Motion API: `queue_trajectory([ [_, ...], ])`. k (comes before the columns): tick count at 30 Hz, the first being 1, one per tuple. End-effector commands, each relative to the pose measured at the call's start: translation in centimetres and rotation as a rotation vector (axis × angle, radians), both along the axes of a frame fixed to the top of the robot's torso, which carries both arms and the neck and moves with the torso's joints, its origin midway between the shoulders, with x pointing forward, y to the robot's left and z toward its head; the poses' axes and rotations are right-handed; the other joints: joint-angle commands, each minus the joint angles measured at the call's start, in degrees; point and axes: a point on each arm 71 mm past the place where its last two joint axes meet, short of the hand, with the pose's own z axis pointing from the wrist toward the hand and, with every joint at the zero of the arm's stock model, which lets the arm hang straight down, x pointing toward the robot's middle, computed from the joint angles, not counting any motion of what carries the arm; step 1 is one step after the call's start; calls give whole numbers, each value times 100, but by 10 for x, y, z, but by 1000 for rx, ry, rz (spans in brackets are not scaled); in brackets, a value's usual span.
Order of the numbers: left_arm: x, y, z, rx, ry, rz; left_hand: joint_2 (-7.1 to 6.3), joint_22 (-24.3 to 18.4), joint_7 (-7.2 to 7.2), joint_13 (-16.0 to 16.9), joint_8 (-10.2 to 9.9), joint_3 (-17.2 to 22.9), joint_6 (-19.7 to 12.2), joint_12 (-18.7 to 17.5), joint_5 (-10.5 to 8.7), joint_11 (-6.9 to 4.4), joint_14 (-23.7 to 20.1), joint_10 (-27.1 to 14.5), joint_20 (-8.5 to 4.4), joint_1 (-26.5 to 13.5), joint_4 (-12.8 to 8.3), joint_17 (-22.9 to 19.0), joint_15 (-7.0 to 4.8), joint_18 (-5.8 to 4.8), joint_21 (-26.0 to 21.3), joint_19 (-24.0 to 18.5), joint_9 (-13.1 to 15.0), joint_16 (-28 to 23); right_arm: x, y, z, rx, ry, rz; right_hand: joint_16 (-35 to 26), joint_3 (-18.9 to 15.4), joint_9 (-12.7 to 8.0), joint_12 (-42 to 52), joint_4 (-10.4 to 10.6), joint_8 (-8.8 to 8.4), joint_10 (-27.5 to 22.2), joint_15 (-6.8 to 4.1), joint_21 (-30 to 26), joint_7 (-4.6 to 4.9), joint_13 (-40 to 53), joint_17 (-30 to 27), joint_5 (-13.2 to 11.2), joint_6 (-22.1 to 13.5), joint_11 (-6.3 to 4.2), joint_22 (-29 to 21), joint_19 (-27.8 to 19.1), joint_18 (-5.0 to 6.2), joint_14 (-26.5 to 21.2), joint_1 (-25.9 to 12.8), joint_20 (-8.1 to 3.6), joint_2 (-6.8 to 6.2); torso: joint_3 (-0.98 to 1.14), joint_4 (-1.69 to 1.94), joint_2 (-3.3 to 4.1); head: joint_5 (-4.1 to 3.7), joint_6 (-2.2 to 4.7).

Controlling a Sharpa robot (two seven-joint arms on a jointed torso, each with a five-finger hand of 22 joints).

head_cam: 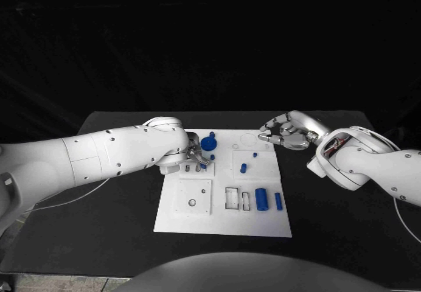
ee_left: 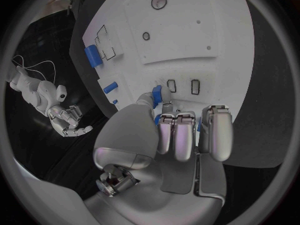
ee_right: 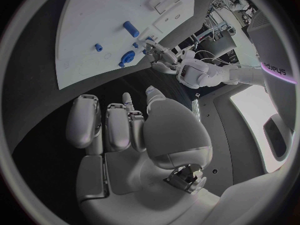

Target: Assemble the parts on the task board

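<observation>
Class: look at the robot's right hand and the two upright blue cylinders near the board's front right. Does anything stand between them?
Nothing visible blocks it. The right hand hovers off the white task board's far right corner; only low small blue pegs lie before the blue cylinders.

White flat task board (head_cam: 188, 223) with small blue plastic parts

A round blue knob (head_cam: 208, 143) is seen near the far edge. Two blue cylinders (head_cam: 261, 196) are laid side by side near the right edge.

Black table (head_cam: 333, 231), matte, dark backdrop behind its far edge. Thin pale cable (head_cam: 75, 198) trails across the table's left part. Strip of lighter floor (head_cam: 53, 283) at the near-left corner, past the table edge.
</observation>
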Motion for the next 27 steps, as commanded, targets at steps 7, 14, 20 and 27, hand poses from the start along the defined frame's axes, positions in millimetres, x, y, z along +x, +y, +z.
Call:
queue_trajectory([
  [7, -4, 11, 1, -16, -2, 12, -325, 615, -35, 1498, -117, 583, 62, -8, 60, -58, 614, 638, -38, -81, 37, 1508, -46, 56, -49, 5, 116, 14, 1, -1, -2, -3, 17, -3, -38, 36, -9, -46, -16, 25, 147, 39, -50, 14, 581, -22, 37, 48, 44, 731, -24, -47, 257, 59, 43, 9, 1, 2, -5, 31, 0],
  [14, -6, 22, 2, -20, -11, 34, -585, 628, -24, 1498, -183, 1181, 101, -8, 29, -54, 614, 638, -34, -232, 66, 1508, -42, 57, -65, 9, 248, 14, 1, -2, -2, -3, 19, -4, -47, 39, -10, -57, -13, 27, 137, 41, -57, 17, 563, -35, 35, 54, 47, 729, -27, -46, 254, 61, 44, 17, -1, 3, -4, 57, 0],
  [20, -6, 27, 0, -16, -21, 46, -631, 624, -21, 1498, -197, 1301, 103, -8, 10, -51, 614, 638, -31, -277, 69, 1508, -39, 59, -73, 3, 279, 14, 1, -1, -3, -2, 23, -4, -47, 39, -10, -57, -13, 27, 137, 41, -57, 17, 563, -35, 35, 54, 47, 729, -27, -46, 254, 61, 44, 17, 0, -3, -8, 87, 0],
  [27, -6, 29, -1, -18, -38, 52, -666, 614, -12, 1498, -215, 1413, 94, -8, -50, -44, 614, 638, -27, -333, 81, 1508, -33, 63, -85, -9, 311, 14, 1, -2, -4, -1, 28, -4, -51, 42, -12, -65, -10, 29, 129, 44, -65, 19, 549, -41, 34, 59, 50, 728, -29, -45, 252, 62, 46, 26, -5, -5, 2, 93, 0],
])
